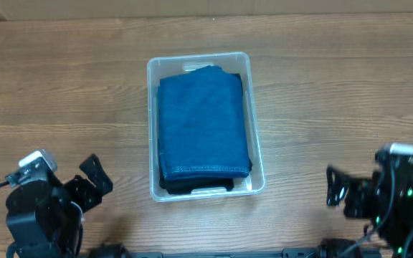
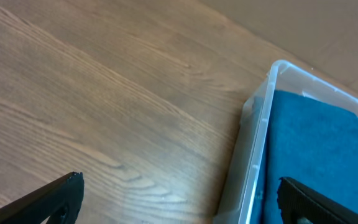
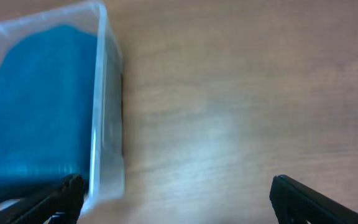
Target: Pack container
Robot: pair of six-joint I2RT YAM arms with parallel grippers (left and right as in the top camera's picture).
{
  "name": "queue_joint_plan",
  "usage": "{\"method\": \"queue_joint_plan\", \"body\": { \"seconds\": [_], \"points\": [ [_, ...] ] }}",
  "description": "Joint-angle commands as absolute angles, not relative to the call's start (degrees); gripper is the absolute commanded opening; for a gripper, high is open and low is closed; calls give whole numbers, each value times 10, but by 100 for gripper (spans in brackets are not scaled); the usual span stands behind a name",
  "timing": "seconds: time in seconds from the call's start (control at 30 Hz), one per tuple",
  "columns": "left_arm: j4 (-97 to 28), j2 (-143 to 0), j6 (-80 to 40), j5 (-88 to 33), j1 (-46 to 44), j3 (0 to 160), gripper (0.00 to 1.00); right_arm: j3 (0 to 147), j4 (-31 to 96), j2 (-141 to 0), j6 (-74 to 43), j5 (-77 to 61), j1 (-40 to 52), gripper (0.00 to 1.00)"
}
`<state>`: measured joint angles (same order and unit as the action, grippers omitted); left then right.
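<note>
The clear container [image 1: 152, 129] stands at the table's middle. A folded blue cloth [image 1: 203, 125] lies inside it on top of a dark cloth [image 1: 196, 188]. The container [image 2: 253, 149] and blue cloth [image 2: 319, 143] show at the right of the left wrist view, and the container [image 3: 104, 99] and blue cloth [image 3: 36, 99] at the left of the right wrist view. My left gripper [image 1: 92, 183] is open and empty at the front left, apart from the container. My right gripper [image 1: 335, 188] is open and empty at the front right. The label on the bottom is hidden.
Bare wooden table [image 1: 335, 86] lies on both sides of the container. The table's far edge [image 1: 300, 13] runs along the top of the overhead view.
</note>
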<state>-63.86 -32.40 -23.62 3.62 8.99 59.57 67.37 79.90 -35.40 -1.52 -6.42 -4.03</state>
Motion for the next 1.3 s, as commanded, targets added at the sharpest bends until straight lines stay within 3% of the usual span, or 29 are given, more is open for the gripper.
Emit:
{"method": "queue_joint_plan", "body": {
  "seconds": [0.0,0.53,0.83,1.0,1.17,1.27],
  "points": [
    [-667,-319,-240,30,90,590,100,661,807,-346,-19,-60,-41,100],
    [-692,-319,-240,30,90,590,100,634,762,-317,-19,-37,-38,100],
    [-692,-319,-240,30,90,590,100,375,537,-114,-17,-76,-10,100],
    [-692,-319,-240,30,90,590,100,209,322,-12,-17,-78,-8,100],
    [-692,-319,-240,30,90,590,100,86,77,-3,-15,-58,-8,100],
    [-692,-319,-240,30,90,590,100,51,82,-3,-15,-61,-8,100]
  ]
}}
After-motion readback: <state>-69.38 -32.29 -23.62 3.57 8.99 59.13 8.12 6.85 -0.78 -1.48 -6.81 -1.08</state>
